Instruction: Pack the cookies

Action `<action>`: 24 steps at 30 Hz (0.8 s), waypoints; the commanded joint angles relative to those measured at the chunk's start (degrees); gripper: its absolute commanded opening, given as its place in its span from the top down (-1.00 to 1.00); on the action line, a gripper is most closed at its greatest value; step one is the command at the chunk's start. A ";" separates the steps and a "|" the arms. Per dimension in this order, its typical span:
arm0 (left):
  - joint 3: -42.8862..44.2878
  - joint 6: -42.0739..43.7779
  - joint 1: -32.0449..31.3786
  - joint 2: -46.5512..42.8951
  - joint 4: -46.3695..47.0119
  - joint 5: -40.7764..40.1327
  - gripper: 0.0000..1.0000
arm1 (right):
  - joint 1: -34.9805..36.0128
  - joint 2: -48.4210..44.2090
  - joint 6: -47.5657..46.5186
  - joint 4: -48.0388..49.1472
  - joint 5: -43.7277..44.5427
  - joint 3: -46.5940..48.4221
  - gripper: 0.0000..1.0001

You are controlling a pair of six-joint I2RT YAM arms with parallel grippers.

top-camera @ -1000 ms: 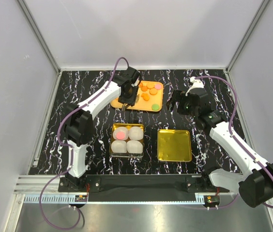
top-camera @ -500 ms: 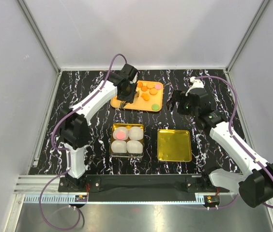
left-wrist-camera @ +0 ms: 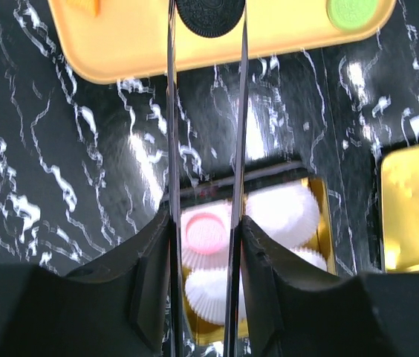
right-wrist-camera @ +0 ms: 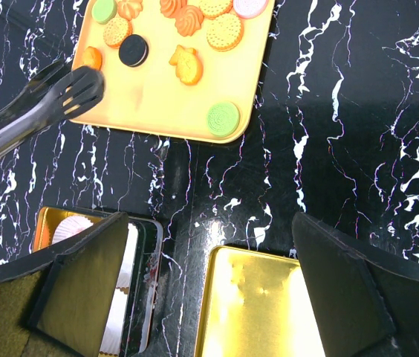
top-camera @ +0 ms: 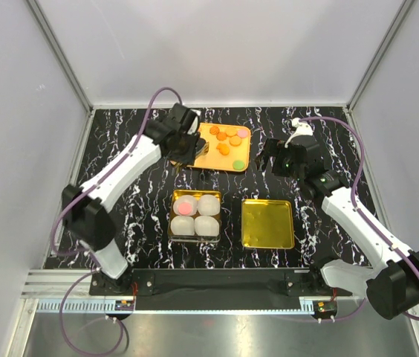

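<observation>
Several cookies [top-camera: 228, 141] lie on the orange tray [top-camera: 215, 161] at the back: orange ones, a pink one, a black cookie [right-wrist-camera: 134, 50] and two green cookies [right-wrist-camera: 223, 117]. My left gripper [top-camera: 189, 151] is shut on black tongs [right-wrist-camera: 46, 104], whose slotted tips hover over the tray's near left corner beside an orange cookie [right-wrist-camera: 91, 58], with nothing between them. The black cookie [left-wrist-camera: 209, 16] shows beyond the tong arms [left-wrist-camera: 171, 111]. One pink cookie [top-camera: 185, 207] sits in a paper cup inside the gold tin [top-camera: 174, 195]. My right gripper [top-camera: 273, 160] hangs open and empty right of the tray.
The gold tin holds white paper cups [top-camera: 208, 204] in the middle near side. A gold lid [top-camera: 267, 223] lies flat to its right. The black marbled table [top-camera: 128, 171] is walled at the sides and back.
The left arm has swung out to the left and its wrist has drawn back over the tray's left edge, carrying the tongs along. The right arm has not moved.
</observation>
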 commanded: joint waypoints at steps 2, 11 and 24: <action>-5.59 -0.44 -1.67 -9.70 0.20 1.98 0.18 | -0.26 -0.81 -0.96 0.99 0.47 0.94 -0.99; -14.49 -2.90 -7.29 -18.86 -1.99 2.60 0.17 | -0.26 -0.28 -0.97 0.99 0.65 0.94 -1.00; -21.08 -7.03 -15.29 -25.28 -5.42 1.37 0.17 | -0.26 -0.45 -1.05 1.08 1.61 0.76 -0.99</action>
